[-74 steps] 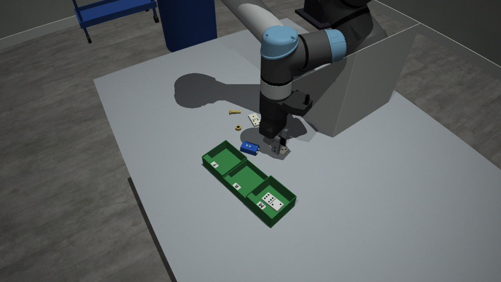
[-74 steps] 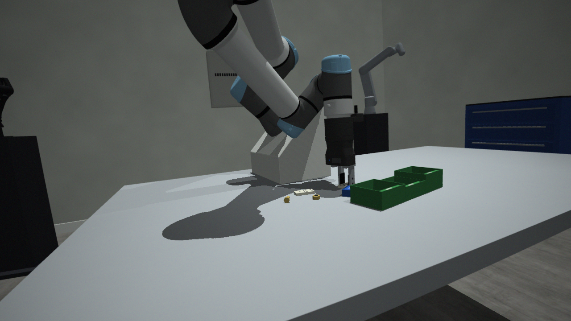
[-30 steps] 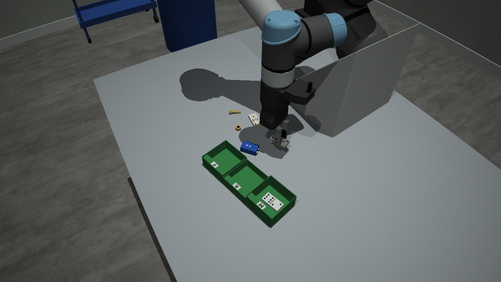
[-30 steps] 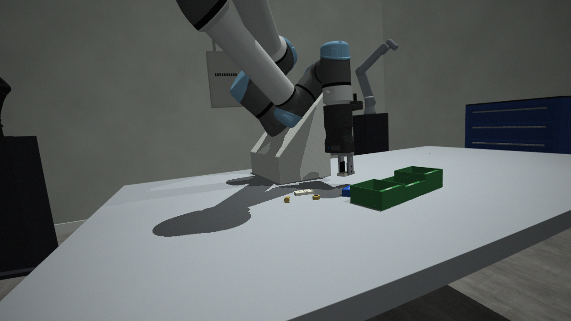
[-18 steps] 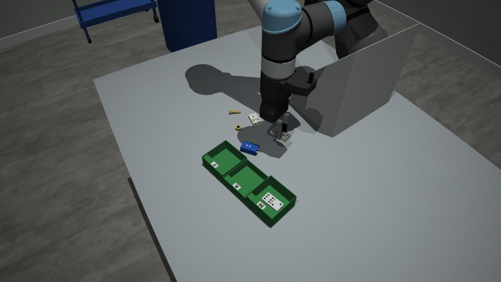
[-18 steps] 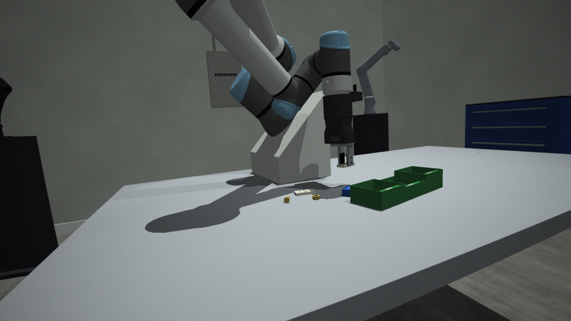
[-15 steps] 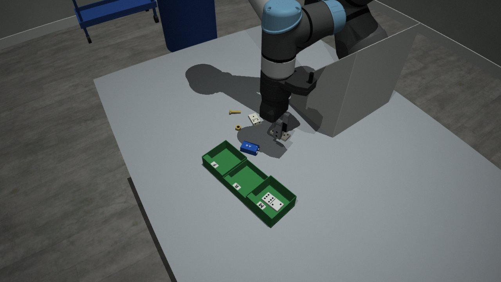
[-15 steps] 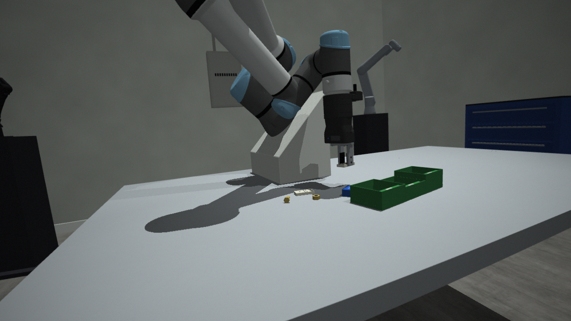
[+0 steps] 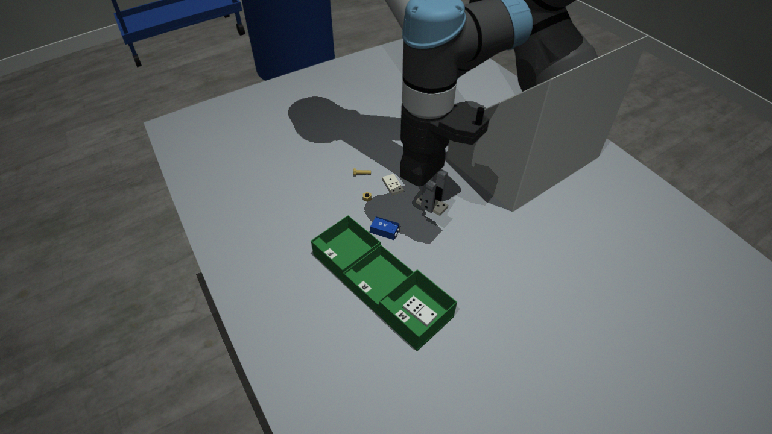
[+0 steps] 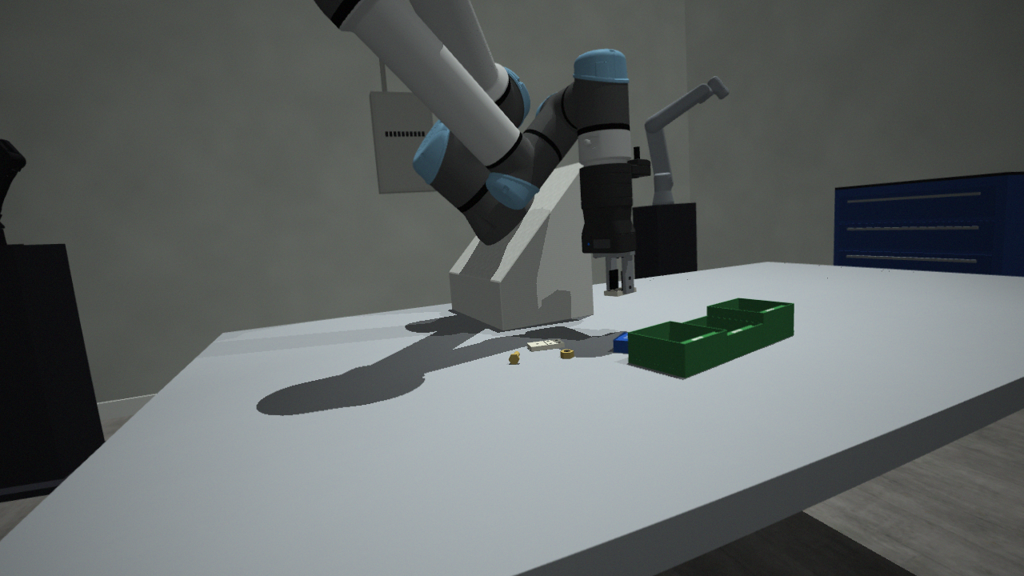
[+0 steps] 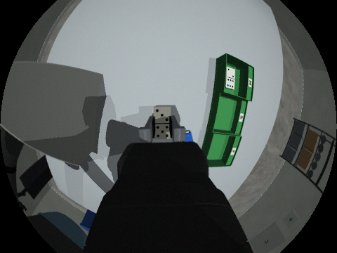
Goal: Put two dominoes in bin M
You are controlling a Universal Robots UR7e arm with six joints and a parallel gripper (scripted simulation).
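So the gripper (image 9: 434,195) (image 10: 620,275) (image 11: 162,122) is up off the table (image 9: 540,345) (image 10: 401,458) (image 11: 147,53), pointing down, and it's got a domino pinched between its fingers; that held domino (image 9: 441,207) (image 10: 614,292) (image 11: 162,113) is lying flat, pips up, one end poking out past the fingers. There's one domino (image 9: 420,310) (image 11: 230,78) in bin M (image 9: 436,325) (image 11: 252,84) already, lying face up by the M label; bin R (image 9: 360,290) (image 11: 243,117) is the middle one and bin F (image 9: 325,260) (image 11: 236,151) is at the other end, both with nothing in them. Another domino (image 9: 392,183) (image 10: 545,344) is flat on the table, close to a brass-coloured bolt (image 9: 362,172) (image 10: 514,358) and a nut (image 9: 367,196) (image 10: 566,354); the blue battery (image 9: 385,227) (image 10: 621,342) (image 11: 189,136) lies on its side just beside the bins, near the corner where F and R meet.
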